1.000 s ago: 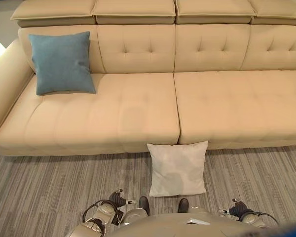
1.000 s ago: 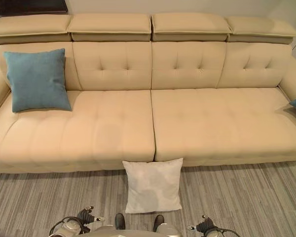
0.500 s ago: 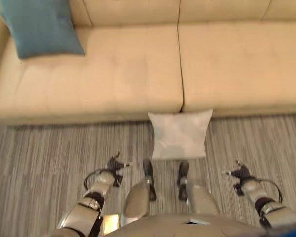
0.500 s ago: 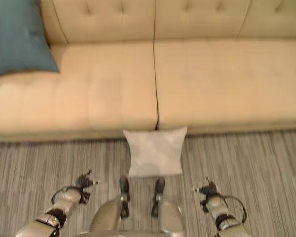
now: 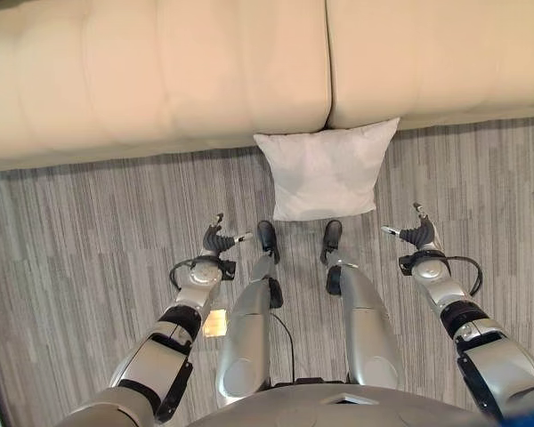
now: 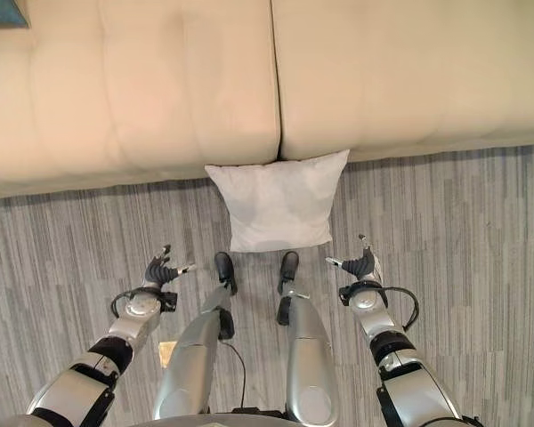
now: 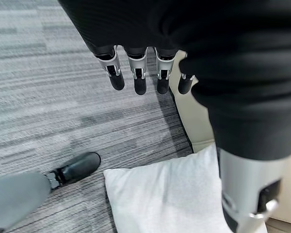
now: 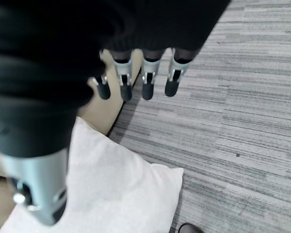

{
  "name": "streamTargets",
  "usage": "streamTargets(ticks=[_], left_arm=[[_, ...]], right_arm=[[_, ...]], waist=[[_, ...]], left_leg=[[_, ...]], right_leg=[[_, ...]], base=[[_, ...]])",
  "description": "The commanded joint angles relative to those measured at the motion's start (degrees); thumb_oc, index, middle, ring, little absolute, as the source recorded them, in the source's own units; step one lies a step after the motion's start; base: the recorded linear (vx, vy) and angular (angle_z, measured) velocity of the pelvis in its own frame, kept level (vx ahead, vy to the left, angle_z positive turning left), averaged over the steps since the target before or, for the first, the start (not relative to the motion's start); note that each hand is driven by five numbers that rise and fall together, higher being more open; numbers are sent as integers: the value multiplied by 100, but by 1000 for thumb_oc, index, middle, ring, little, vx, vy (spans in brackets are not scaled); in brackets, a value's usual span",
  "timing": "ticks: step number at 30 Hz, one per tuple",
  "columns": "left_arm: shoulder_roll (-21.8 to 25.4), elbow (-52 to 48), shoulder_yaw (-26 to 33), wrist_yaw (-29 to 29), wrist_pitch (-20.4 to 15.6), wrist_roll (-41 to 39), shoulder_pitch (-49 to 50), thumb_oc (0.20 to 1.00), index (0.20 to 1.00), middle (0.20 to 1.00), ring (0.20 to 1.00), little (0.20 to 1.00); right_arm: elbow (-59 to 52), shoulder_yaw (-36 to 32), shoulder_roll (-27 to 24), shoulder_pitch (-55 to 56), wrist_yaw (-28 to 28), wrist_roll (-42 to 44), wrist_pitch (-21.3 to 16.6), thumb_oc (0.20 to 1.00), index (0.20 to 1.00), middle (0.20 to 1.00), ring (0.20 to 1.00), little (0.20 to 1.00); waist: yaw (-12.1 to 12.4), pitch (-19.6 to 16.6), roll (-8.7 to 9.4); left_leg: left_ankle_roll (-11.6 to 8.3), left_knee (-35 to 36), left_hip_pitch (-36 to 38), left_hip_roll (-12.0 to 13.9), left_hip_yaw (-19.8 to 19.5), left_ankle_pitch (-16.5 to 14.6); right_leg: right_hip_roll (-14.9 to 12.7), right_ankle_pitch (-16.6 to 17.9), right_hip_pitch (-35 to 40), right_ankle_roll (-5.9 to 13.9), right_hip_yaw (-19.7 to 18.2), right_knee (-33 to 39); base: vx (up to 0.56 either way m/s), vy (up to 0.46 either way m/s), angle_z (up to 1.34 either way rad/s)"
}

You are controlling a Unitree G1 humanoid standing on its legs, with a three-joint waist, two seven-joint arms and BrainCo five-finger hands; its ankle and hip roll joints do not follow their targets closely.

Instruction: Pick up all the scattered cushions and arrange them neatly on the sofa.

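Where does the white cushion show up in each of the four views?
Left eye view: white cushion, upper centre, leaning on the sofa front.
Right eye view: centre.
Left wrist view: on the carpet, past the fingers.
Right wrist view: likewise.
Shared landmark: the sofa's front edge.

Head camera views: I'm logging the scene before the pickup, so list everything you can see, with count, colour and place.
White cushion: one, white, on the floor, leaning against the sofa front below the seat seam.
Blue cushion: one, blue, corner showing on the sofa seat at the robot's far left.
Sofa: one, beige, across the far side.
Carpet: grey striped, covering the floor.
Left hand: open, above the carpet left of the white cushion.
Right hand: open, above the carpet right of it.
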State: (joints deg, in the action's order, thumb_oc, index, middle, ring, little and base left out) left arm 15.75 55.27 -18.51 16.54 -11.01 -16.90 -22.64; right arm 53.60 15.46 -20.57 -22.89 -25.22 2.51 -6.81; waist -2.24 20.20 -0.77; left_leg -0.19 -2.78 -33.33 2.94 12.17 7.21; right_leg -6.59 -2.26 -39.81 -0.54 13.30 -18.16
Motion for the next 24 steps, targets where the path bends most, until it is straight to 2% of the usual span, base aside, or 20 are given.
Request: streamTargets(ticks=[1,7,11,15,24], left_arm=[[19,25,21,225,-228,-220,96,1000,1000,1000,1000,1000],[80,-69,-194,490,-242,-298,-828,1000,1000,1000,1000,1000],[308,-37,-309,742,-243,-411,-1827,1000,1000,1000,1000,1000],[452,-59,-351,1058,-215,-430,-2417,1000,1000,1000,1000,1000],[760,-77,-571,1075,-162,-672,-3306,1000,1000,1000,1000,1000]], right_arm=[[102,181,-11,100,-309,217,-204,1000,1000,1000,1000,1000],[310,213,-94,-868,-647,526,-218,1000,1000,1000,1000,1000],[436,268,-373,-1836,-1017,689,-193,1000,1000,1000,1000,1000],[378,271,-534,-2449,-1549,533,-100,1000,1000,1000,1000,1000],[520,600,-909,-3388,-1449,960,-183,1000,1000,1000,1000,1000]], waist=[[-5,-562,128],[12,-368,33],[-61,-219,-19],[-124,-162,-83],[-148,-114,-88]], left_leg=[[-451,-265,-420,-41,-494,-319],[-484,-465,-1498,-16,-565,-227],[-503,-1160,-2645,103,-660,-360],[-405,-1930,-3618,129,-725,-603],[-222,-3064,-4827,137,-810,-955]], right_leg=[[-153,770,159,817,-189,1315],[-298,754,-996,816,-280,909],[-370,590,-2046,776,-346,237],[-381,375,-3010,717,-419,-504],[-384,-4,-4208,638,-557,-1648]], base=[[-66,26,0],[-70,6,2],[-6,-29,12],[84,-6,5],[77,-19,-2]])
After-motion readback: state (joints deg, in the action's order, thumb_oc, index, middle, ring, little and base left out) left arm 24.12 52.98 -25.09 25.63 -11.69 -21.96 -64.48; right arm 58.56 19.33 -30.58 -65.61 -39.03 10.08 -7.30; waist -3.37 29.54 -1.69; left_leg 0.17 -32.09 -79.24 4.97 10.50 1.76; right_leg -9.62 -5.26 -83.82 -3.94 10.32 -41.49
